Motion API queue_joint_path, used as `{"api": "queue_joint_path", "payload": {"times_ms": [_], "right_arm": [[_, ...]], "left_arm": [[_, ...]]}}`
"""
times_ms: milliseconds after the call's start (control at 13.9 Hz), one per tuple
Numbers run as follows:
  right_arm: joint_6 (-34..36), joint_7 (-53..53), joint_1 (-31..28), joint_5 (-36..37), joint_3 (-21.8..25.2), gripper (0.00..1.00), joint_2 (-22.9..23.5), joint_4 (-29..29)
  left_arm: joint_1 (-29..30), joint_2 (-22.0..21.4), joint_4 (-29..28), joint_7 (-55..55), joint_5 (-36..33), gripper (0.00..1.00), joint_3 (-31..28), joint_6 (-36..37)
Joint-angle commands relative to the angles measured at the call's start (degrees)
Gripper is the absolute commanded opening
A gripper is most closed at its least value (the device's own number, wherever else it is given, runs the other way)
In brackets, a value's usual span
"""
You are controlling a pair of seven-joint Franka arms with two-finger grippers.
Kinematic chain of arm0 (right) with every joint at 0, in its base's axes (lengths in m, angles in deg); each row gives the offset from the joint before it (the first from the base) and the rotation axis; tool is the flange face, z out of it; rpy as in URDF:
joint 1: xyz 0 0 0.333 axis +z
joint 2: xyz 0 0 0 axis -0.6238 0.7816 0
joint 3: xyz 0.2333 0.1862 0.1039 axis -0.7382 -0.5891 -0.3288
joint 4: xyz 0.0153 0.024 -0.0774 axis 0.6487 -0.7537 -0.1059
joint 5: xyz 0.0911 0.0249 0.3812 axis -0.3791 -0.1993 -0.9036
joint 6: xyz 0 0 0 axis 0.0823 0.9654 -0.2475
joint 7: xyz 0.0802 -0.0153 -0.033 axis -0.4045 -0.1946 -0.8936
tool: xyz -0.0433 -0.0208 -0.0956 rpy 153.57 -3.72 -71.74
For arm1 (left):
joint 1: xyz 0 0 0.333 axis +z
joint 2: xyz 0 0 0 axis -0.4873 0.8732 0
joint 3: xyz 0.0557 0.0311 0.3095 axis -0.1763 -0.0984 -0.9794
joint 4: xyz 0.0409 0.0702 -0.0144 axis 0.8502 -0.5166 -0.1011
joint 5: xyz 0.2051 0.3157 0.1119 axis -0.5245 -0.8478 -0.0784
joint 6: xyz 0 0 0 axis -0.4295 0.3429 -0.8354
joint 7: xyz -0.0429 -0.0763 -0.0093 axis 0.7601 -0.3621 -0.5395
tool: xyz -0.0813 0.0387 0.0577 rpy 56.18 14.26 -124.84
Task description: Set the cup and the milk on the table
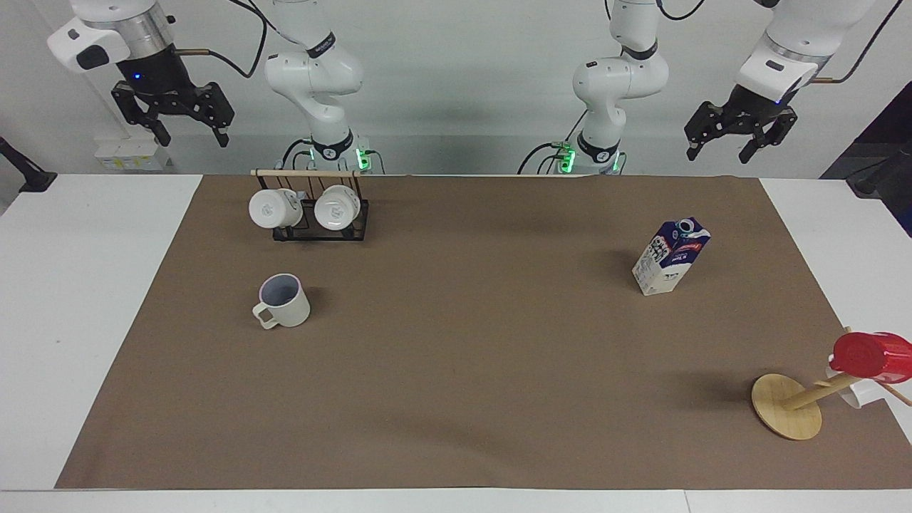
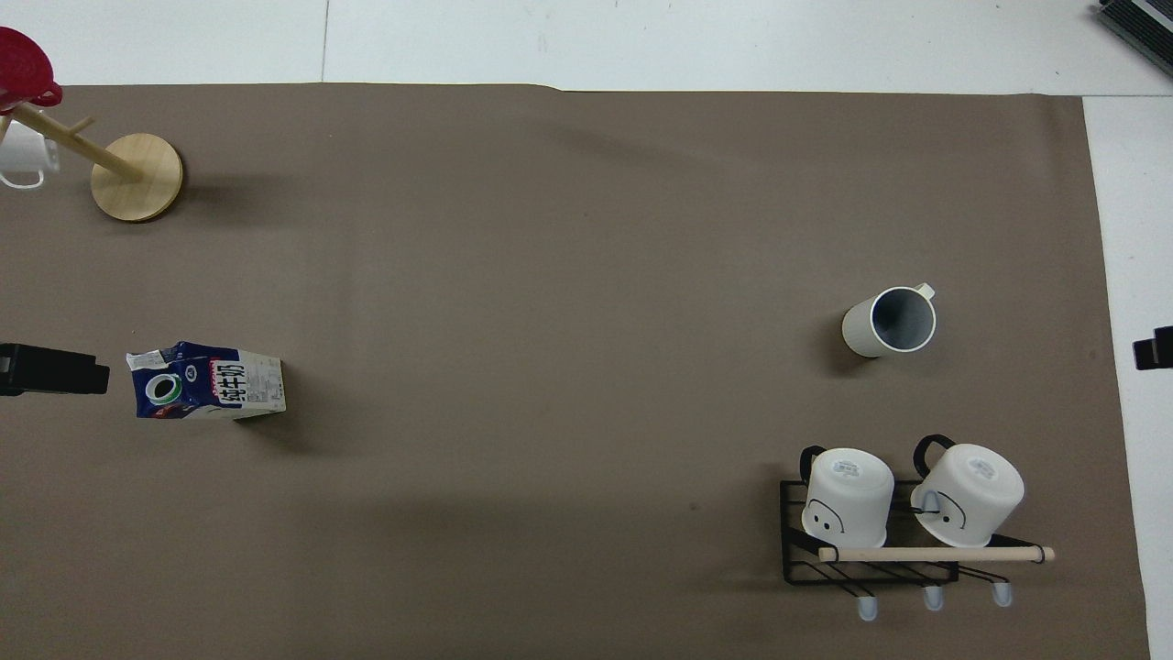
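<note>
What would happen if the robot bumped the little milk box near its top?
The small white gable-top milk carton with the dark blue top would probably tip, since it stands tall on a small base on the brown paper sheet. Its cardboard walls likely dent if squeezed hard. How full and heavy it is cannot be seen.
</note>
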Motion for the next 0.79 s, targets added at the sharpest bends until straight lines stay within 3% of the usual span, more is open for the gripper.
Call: {"api": "queue_joint_path", "payload": {"times_ms": [0,361,722], "right_arm": [[0.3,-0.6,-0.3,-0.1,0.0,1.00,-1.3,-1.3],[0.3,-0.4,-0.1,-0.1,-0.1,1.00,-1.4,-1.5],[-8.2,-0.7,2.5,-0.1,-0.2,1.00,-2.0,-9.5]], "left_arm": [[-0.2,0.0,0.8,-0.3,-0.9,1.00,0.0,0.8],[0.5,0.0,0.8,-0.4,-0.9,1.00,-0.3,1.1],[0.5,0.0,0.8,-0.5,-0.9,1.00,-0.4,1.1]]}}
